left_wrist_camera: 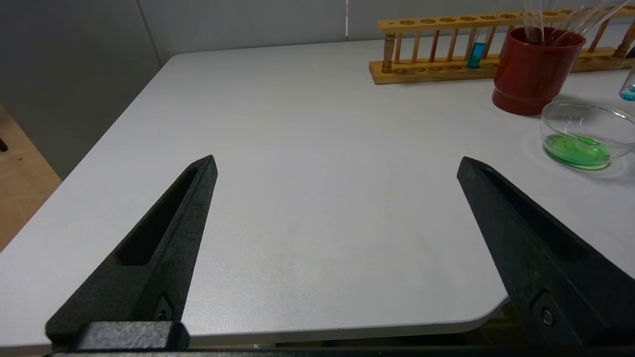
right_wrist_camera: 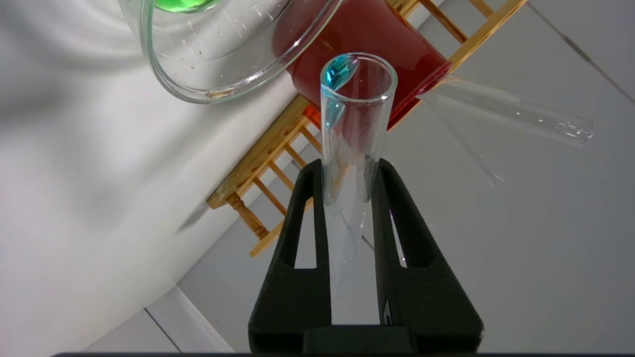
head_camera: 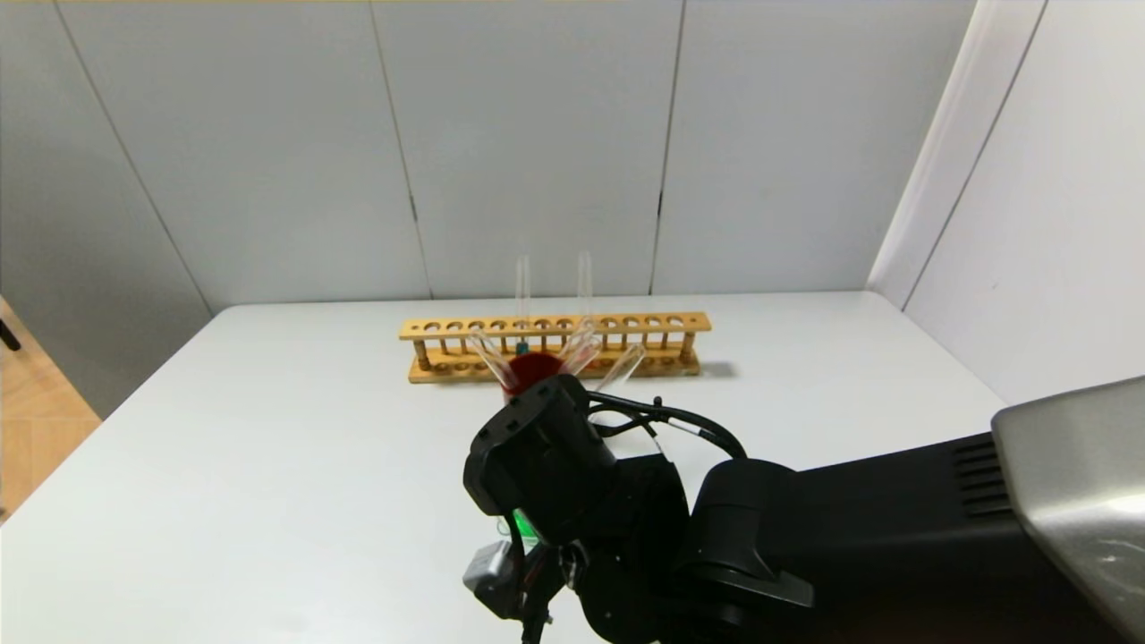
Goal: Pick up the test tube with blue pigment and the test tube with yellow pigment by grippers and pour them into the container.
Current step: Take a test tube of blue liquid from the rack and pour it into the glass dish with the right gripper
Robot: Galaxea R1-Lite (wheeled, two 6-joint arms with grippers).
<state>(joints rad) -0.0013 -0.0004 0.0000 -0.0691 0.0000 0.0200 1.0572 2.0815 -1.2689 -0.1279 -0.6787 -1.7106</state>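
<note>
I'm seeing the right pincer (right_wrist_camera: 347, 173) clamping its two fingers on the test tube with blue pigment (right_wrist_camera: 353, 134), gripping it around the lower body while the open mouth is pointing away from the fingertips; only a small teal-blue bead is clinging just inside the lip, so I'm judging the tube to be almost emptied. Just beyond that mouth, the glass container (right_wrist_camera: 218, 54) is sitting with a pool of green liquid (left_wrist_camera: 578, 151) in it; I'm reading that green as blue and yellow already mixed, which suggests both pours are largely done. Behind the container and past the tube mouth, the dark-red cup (left_wrist_camera: 533, 69) is standing with several empty clear tubes leaning in it; I'm guessing the test tube with yellow pigment is among them, though I cannot tell which. Farther still, the wooden rack (head_camera: 555, 344) is holding another tube with a darker blue portion (left_wrist_camera: 477, 53), which I'm leaving alone.

My left pincer (left_wrist_camera: 337, 168) is hovering with its fingers wide apart over bare table (left_wrist_camera: 297, 148), holding nothing, with the container well off to its side.

What I'm thinking is left: draining that last drop, then parking the spent tube in the cup.
</note>
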